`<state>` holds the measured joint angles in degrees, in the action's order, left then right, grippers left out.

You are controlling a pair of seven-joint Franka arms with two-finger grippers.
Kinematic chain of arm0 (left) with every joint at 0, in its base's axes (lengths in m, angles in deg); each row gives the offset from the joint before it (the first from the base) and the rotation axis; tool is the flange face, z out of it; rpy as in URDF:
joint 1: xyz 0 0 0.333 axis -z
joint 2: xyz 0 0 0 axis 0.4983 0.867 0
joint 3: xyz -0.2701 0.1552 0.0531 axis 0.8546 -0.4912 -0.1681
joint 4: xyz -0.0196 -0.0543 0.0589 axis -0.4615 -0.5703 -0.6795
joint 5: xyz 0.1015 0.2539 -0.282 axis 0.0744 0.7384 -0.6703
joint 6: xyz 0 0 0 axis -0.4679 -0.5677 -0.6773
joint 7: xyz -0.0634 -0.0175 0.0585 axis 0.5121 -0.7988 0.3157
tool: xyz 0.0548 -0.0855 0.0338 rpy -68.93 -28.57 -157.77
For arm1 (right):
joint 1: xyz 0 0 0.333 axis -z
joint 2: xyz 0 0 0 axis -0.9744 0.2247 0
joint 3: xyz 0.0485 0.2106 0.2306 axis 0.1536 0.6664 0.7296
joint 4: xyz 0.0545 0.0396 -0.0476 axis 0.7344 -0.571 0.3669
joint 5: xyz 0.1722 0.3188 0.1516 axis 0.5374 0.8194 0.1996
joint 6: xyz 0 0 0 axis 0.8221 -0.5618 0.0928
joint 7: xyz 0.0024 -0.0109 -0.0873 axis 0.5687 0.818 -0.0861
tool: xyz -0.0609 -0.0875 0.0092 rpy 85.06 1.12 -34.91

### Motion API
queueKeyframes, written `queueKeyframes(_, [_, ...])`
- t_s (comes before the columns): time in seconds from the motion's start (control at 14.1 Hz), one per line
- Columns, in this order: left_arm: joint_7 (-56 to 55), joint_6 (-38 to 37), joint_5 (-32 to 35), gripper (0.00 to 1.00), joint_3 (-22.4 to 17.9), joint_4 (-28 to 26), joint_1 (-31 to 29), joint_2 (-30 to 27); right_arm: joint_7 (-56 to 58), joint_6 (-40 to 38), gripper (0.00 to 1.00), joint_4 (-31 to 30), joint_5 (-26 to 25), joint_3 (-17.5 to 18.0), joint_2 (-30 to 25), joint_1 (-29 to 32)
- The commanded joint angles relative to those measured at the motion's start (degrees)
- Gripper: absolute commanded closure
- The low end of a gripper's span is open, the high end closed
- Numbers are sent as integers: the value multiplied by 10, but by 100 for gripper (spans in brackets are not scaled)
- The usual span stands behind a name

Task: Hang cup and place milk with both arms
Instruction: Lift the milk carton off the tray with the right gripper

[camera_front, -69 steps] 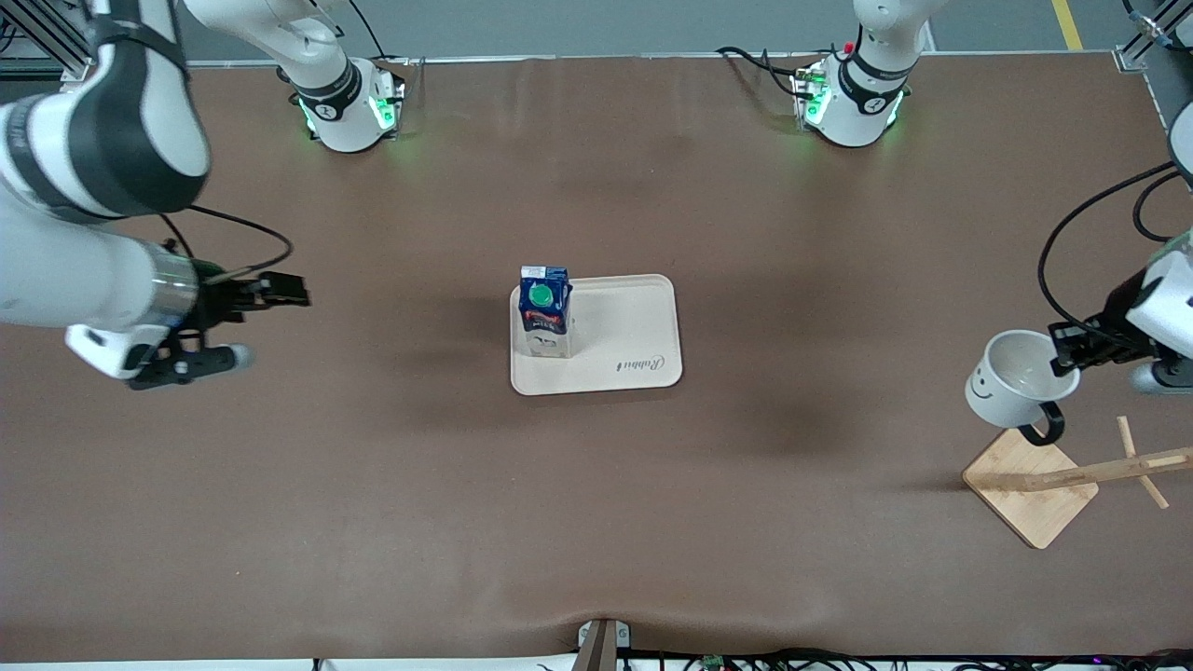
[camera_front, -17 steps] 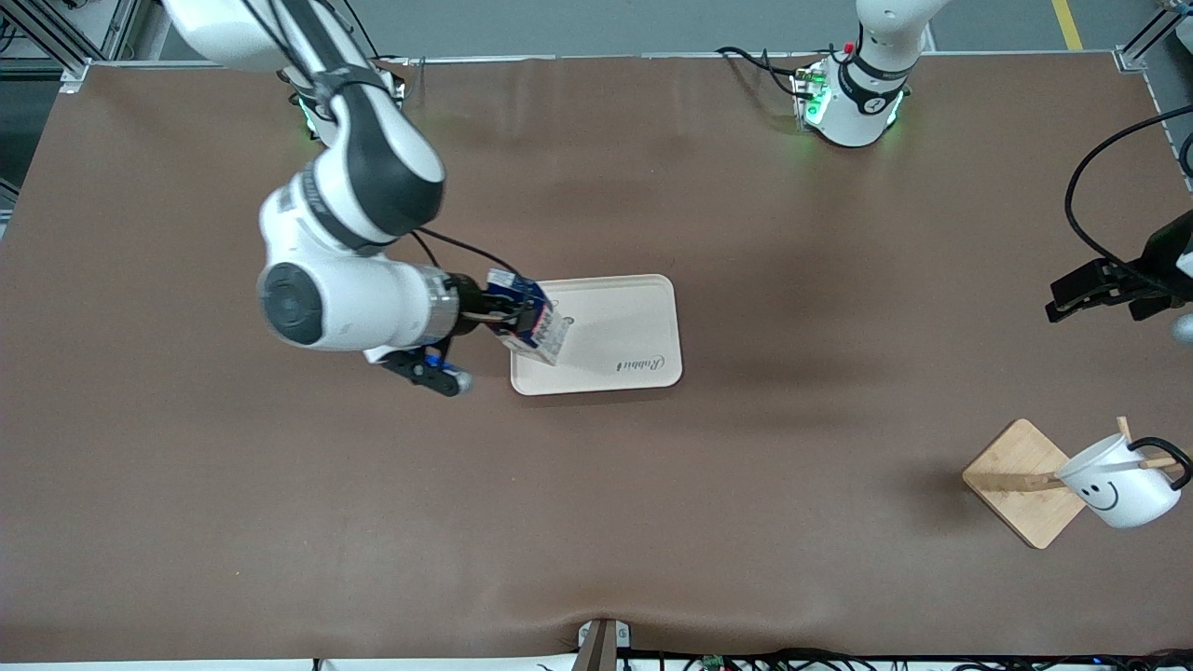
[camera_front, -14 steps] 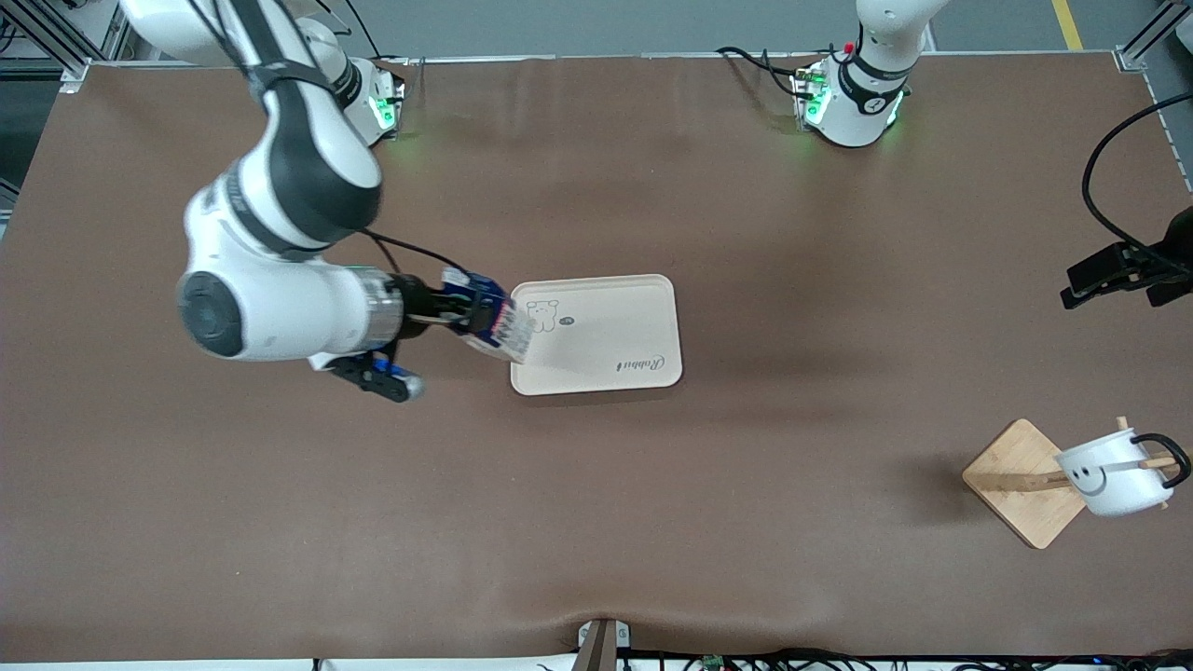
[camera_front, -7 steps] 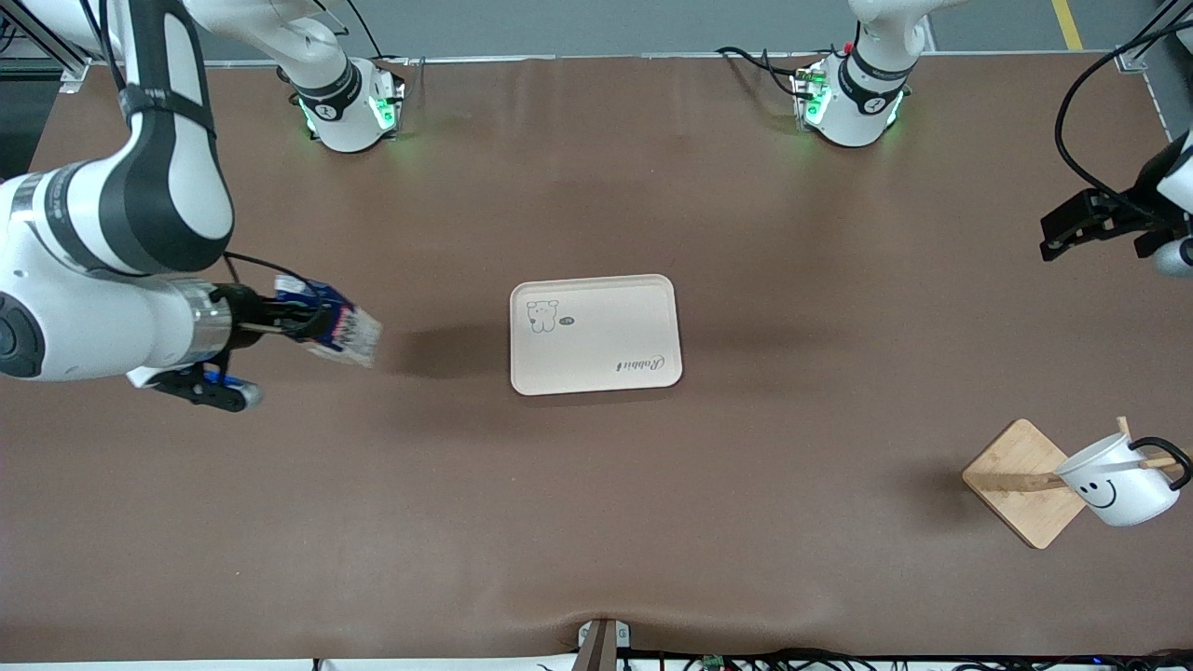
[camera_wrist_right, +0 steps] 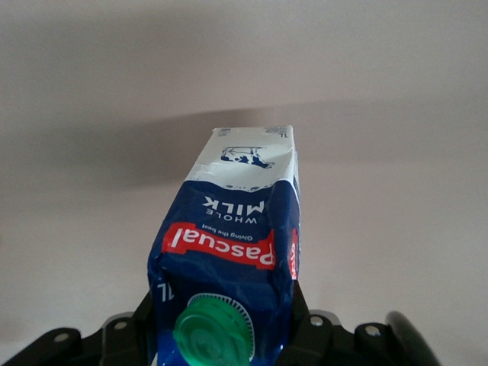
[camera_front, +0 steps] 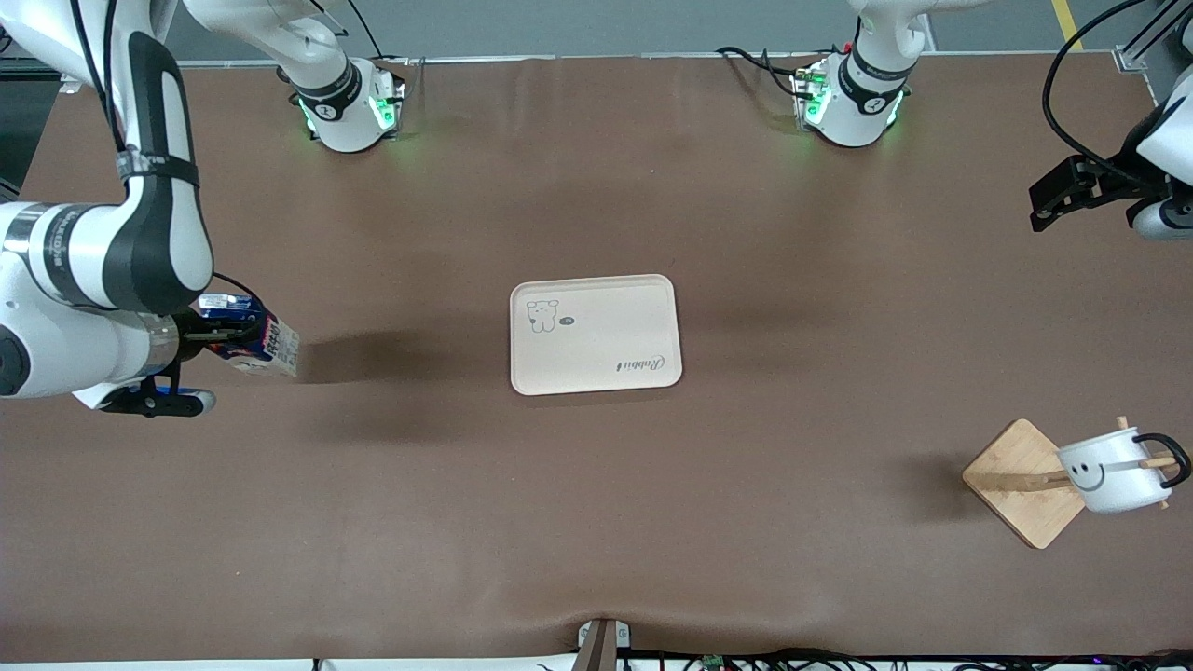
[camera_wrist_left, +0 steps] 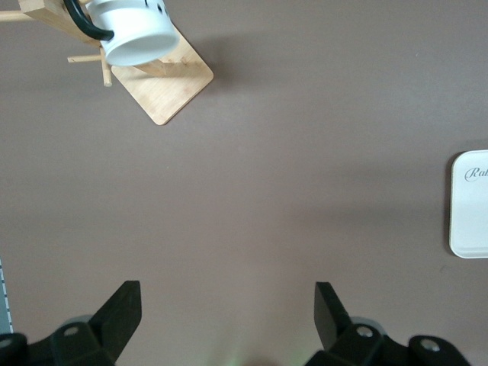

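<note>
Milk carton (camera_front: pixel 256 341) clamped tilted in right gripper (camera_front: pixel 224 335), over bare table toward right arm's end, clear of tray (camera_front: pixel 596 373). Cup (camera_front: pixel 1109 471) hangs by its handle on rack (camera_front: pixel 1021 482). Left gripper (camera_front: pixel 1062 198) spread wide, empty, waiting aloft.

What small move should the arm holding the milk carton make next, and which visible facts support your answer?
Probably lower the carton onto the table and let go. The right gripper is shut on the milk carton, holding it tilted above bare table toward the right arm's end, off the tray. The cup already hangs on the wooden rack, and the left gripper is open, holding nothing, waiting.
</note>
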<state>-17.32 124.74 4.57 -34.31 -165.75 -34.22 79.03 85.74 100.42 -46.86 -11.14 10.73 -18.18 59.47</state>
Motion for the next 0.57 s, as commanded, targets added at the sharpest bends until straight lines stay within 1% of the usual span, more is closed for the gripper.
queueKeyframes(0.0, [5, -2, -16, 0, -8, -17, 4, -14, 40, 11, 100, -52, 4, -24, -31, 9])
queueKeyframes(0.07, [7, -2, -20, 0, -8, -17, 2, -12, 45, 12, 100, -65, 25, -45, -32, 15])
queueKeyframes(0.14, [7, -2, -21, 0, -9, -16, 2, -13, 55, 13, 100, -77, 58, -66, -32, 17])
queueKeyframes(0.21, [9, -2, -21, 0, -9, -17, 1, -13, 90, 22, 100, -90, 88, -86, -29, 21])
queueKeyframes(0.28, [9, -2, -21, 0, -9, -17, -1, -15, 128, 39, 100, -103, 102, -98, -27, 22])
queueKeyframes(0.5, [6, 1, -20, 0, -9, -24, -2, -24, 145, 58, 100, -133, 103, -116, -27, 23])
